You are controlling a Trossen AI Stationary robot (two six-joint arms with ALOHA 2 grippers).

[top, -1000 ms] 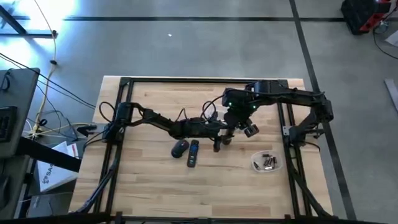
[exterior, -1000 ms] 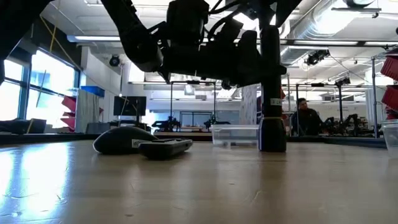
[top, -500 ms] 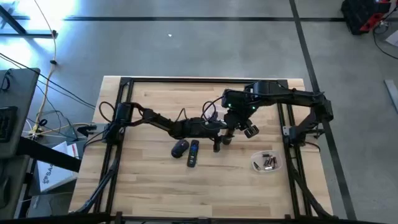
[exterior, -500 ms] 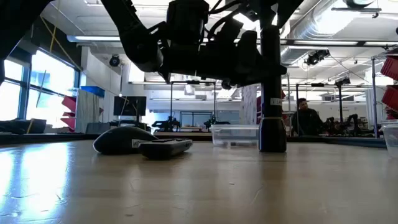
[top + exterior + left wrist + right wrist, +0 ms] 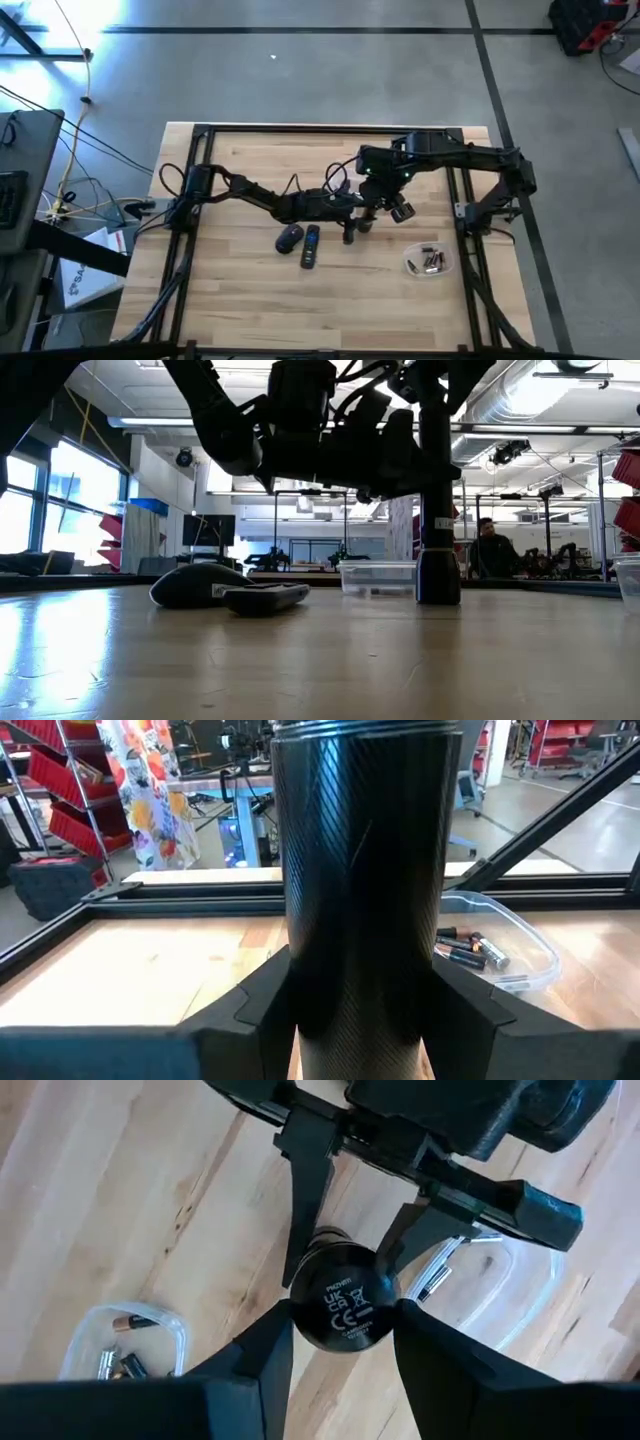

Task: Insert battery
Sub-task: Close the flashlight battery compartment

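Note:
A black flashlight (image 5: 437,510) stands upright on the wooden table, its base (image 5: 437,588) on the tabletop. In the high view it shows near the table's middle (image 5: 349,234). My left gripper (image 5: 360,1010) reaches in from the table's left and is shut on the flashlight's body. My right gripper (image 5: 343,1308) comes down from above and is shut on the flashlight's round top end. Loose batteries (image 5: 468,946) lie in a clear tub (image 5: 428,262) near the right front of the table. My left gripper pinches the flashlight's ribbed black barrel (image 5: 365,920) between its two fingers, coming in level from the table's left, across the barrel. The flashlight stands upright with its base on the table. My right gripper pinches the round printed end cap (image 5: 345,1302) at the flashlight's top between its two fingers (image 5: 268,1348), pointing down from above.
A black remote (image 5: 311,246) and a dark computer mouse (image 5: 289,238) lie side by side left of the flashlight, also visible in the low view (image 5: 230,592). A clear plastic piece (image 5: 480,1275) lies beside the flashlight. Black frame rails (image 5: 330,128) border the table.

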